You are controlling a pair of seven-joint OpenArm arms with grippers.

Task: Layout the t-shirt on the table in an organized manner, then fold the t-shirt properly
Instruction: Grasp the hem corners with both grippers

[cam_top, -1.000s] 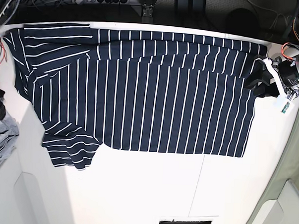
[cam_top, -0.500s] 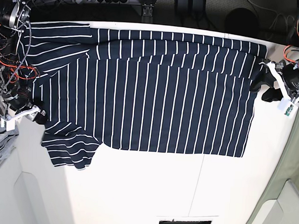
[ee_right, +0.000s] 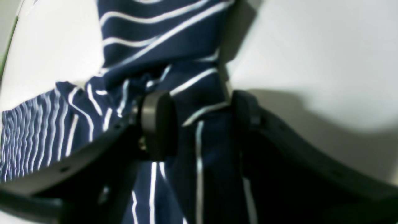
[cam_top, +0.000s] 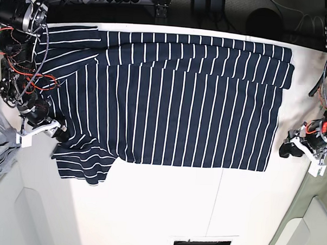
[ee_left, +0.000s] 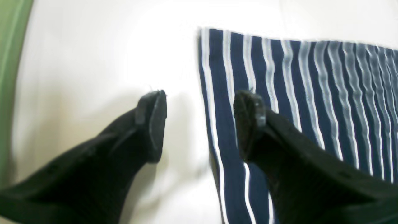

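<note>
White tabletop (cam_top: 165, 209) fills most of the base view, crossed by a thin dark seam line (cam_top: 217, 203) and bare across its whole near half, while the t-shirt (cam_top: 170, 95) lies spread flat over the far half with its stripes running toward the camera. Its near hem forms a fairly straight edge, and one short sleeve (cam_top: 83, 162) juts out past that line at the collar end. At that end the right gripper (cam_top: 59, 131) sits low at the shirt's side edge, just above the sleeve; the right wrist view shows its jaws standing apart with a bunched, twisted fold of striped cloth (ee_right: 199, 102) lying between them and touching the pad of one finger (ee_right: 157, 121), with bare table to the outer side of the other finger. Whether the cloth is actually pinched cannot be told. Opposite, the left gripper (cam_top: 287, 150) is moving above the table near the shirt's bottom corner, beside the side edge rather than on it. From the left wrist camera its jaws are parted wide: one finger (ee_left: 248, 115) hangs over the striped fabric just inside the straight edge, the other (ee_left: 154, 121) over plain white surface, so the hem edge (ee_left: 206, 102) runs up between them. A grey garment (cam_top: 0, 148) lies beyond the right gripper at the table's margin.
</note>
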